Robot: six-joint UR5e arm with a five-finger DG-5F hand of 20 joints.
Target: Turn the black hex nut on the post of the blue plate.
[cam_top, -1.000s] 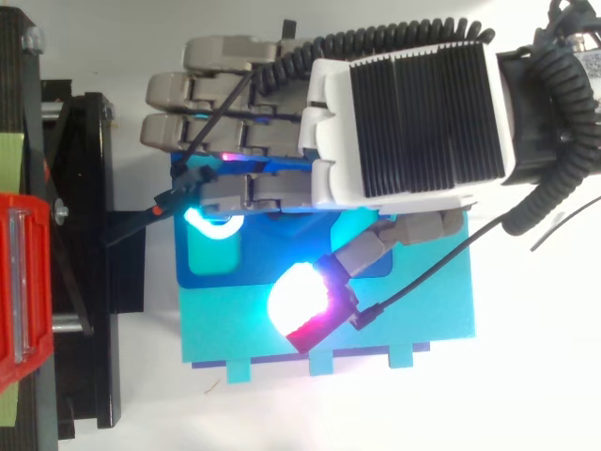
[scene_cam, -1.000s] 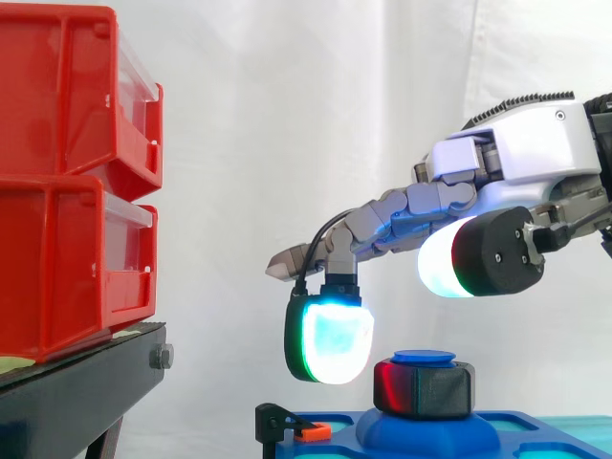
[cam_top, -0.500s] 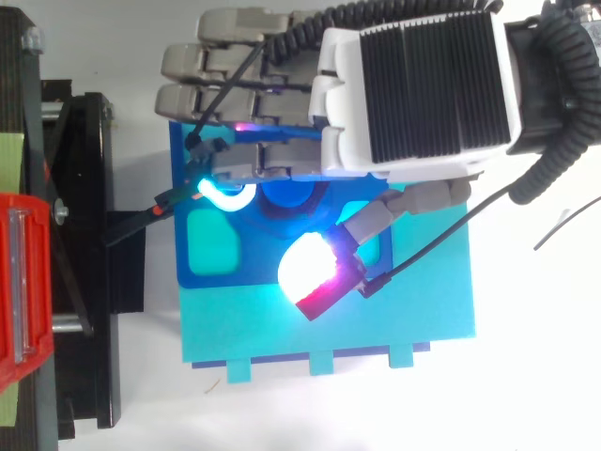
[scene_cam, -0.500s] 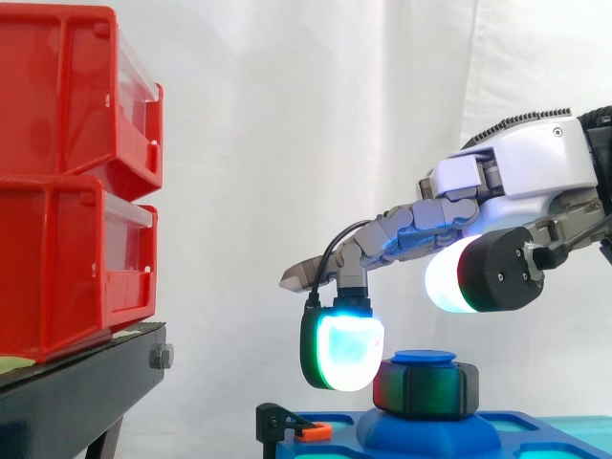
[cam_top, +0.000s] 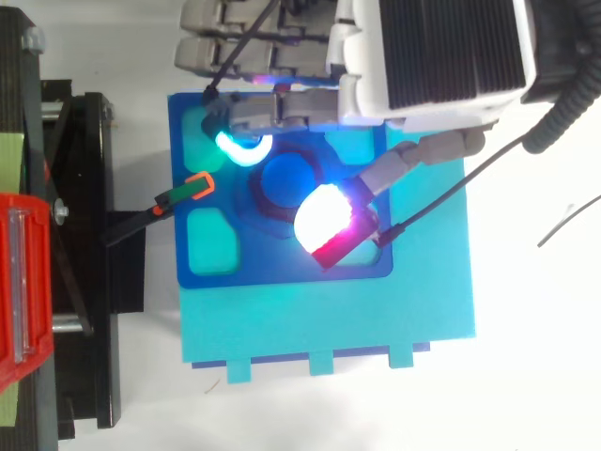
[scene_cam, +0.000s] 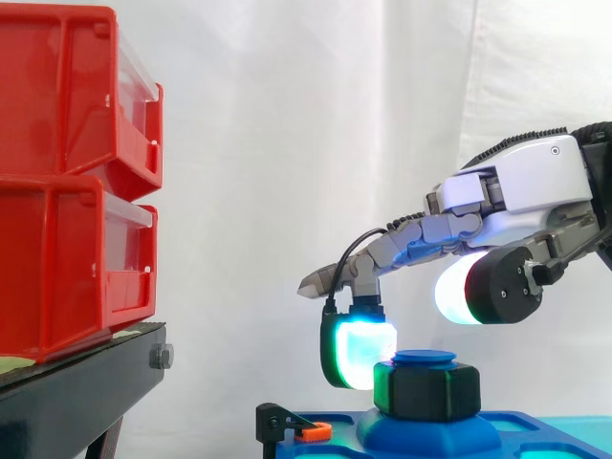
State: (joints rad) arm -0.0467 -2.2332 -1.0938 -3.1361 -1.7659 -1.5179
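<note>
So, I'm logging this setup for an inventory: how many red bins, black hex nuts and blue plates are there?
Red bins: 2
Black hex nut: 1
Blue plate: 1
Total: 4

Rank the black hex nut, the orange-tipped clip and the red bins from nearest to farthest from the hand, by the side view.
1. The black hex nut: right under the hand, beside its glowing pad.
2. The orange-tipped clip: lower left, at the blue plate's edge.
3. The red bins: far left, on the black stand.
</note>
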